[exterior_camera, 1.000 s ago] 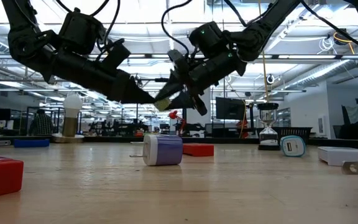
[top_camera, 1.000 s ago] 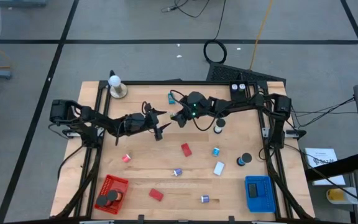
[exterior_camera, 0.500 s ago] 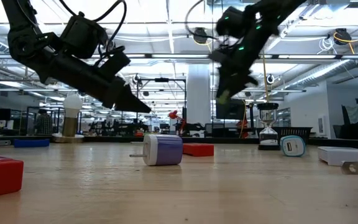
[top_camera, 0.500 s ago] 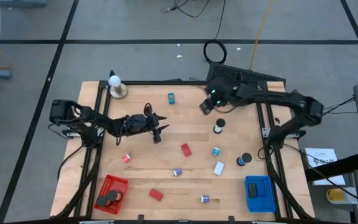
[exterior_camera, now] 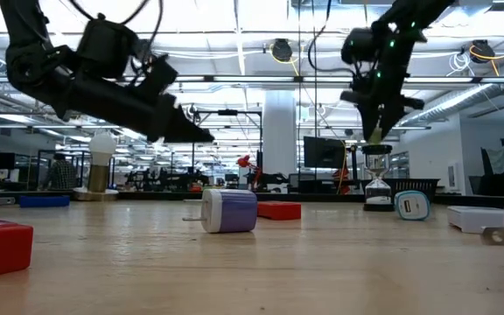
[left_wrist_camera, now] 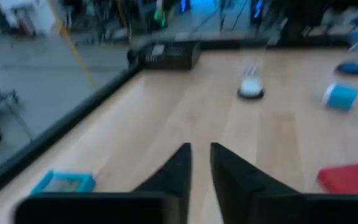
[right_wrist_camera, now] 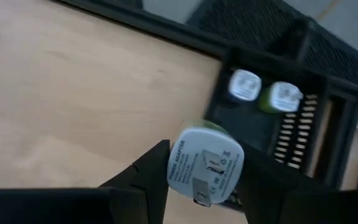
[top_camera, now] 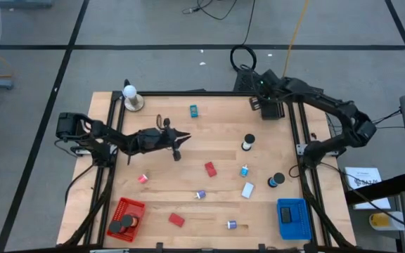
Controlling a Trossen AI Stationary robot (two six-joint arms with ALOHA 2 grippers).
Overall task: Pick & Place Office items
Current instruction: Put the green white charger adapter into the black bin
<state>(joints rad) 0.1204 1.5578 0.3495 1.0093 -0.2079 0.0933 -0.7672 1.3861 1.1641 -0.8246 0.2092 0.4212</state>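
My right gripper (top_camera: 257, 102) hangs over the table's far right corner, shut on a white and green plug adapter (right_wrist_camera: 204, 165). Just beyond it lies a black open box (right_wrist_camera: 272, 124) with two adapters standing in it. My left gripper (left_wrist_camera: 199, 152) floats above the table's left middle, shut but for a thin slit, with nothing between the fingers. Office items rest on the wood: a teal piece (top_camera: 193, 110), an upright black and white hourglass (top_camera: 248, 144), a red block (top_camera: 210, 169), a white block (top_camera: 247, 189) and a black disc (top_camera: 278, 180). My right gripper pinches the plug adapter between its two fingers by its two opposite side faces (right_wrist_camera: 175, 167). The face with the metal prongs is turned toward the wrist camera. The fingers slant down from above. The adapter is lifted clear of the table.
A red mesh basket (top_camera: 126, 218) holding a black piece stands at the near left, a blue basket (top_camera: 292, 216) at the near right. A white ball on a tan base (top_camera: 131, 98) stands at the far left. A purple adapter (exterior_camera: 227, 211) lies near the middle.
The two grippers were meeting over the table's middle around a pale piece. My right gripper has since swung toward the far right corner, risen and tipped downward, carrying the adapter. My left gripper has stayed in place and its fingers have come together.
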